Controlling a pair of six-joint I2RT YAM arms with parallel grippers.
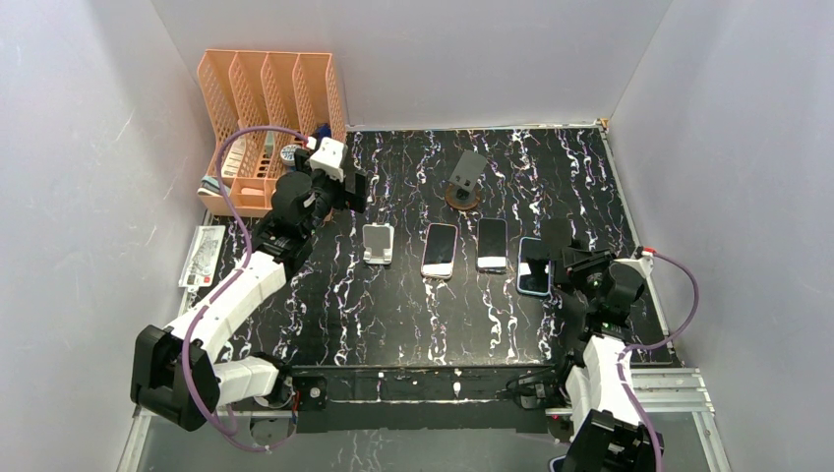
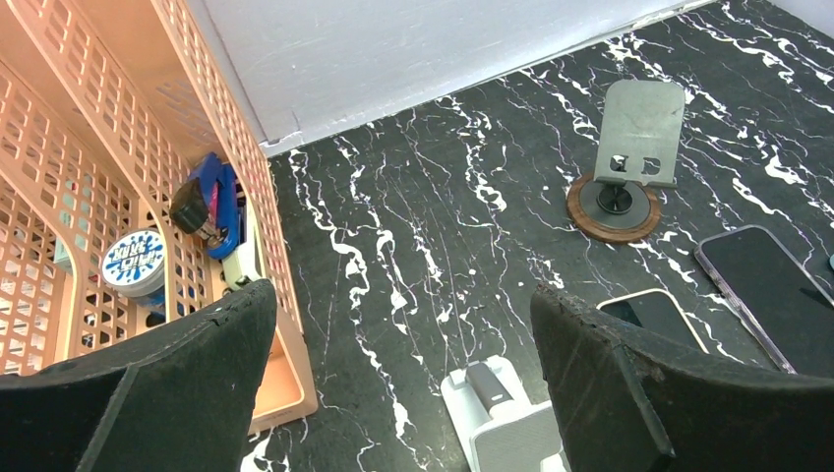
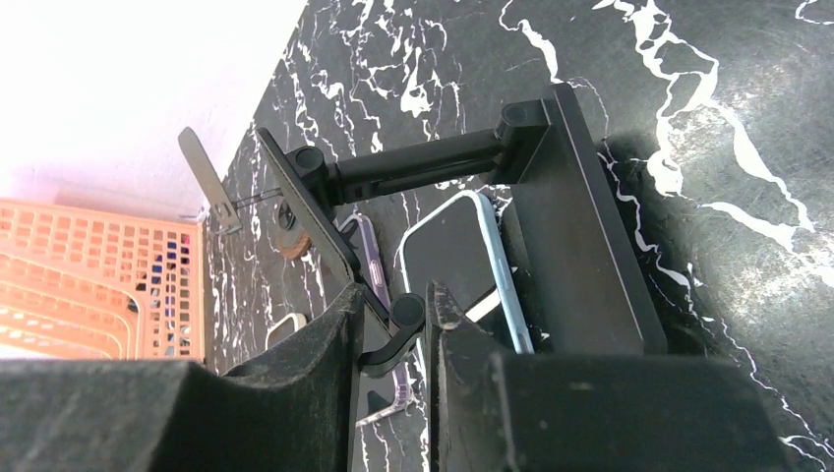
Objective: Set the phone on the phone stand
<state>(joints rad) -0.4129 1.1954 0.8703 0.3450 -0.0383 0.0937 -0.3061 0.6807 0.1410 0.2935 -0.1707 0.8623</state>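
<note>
Three phones lie in a row mid-table: a pink-edged phone [image 1: 440, 250], a dark phone [image 1: 492, 244] and a blue-edged phone [image 1: 532, 267]. A white stand [image 1: 378, 243] sits left of them, and a grey stand on a wooden disc [image 1: 464, 182] stands behind. My right gripper [image 1: 563, 258] is shut on the plate of a black phone stand [image 3: 575, 216], its fingers [image 3: 462, 334] clamping the plate's lower lip beside the blue-edged phone [image 3: 452, 251]. My left gripper [image 2: 403, 305] is open and empty, hovering above the white stand [image 2: 502, 413].
An orange mesh organizer [image 1: 266, 98] with small items stands at the back left, close to my left gripper, and shows in the left wrist view [image 2: 89, 118]. A flat white packet [image 1: 202, 256] lies at the table's left edge. Grey walls enclose the table.
</note>
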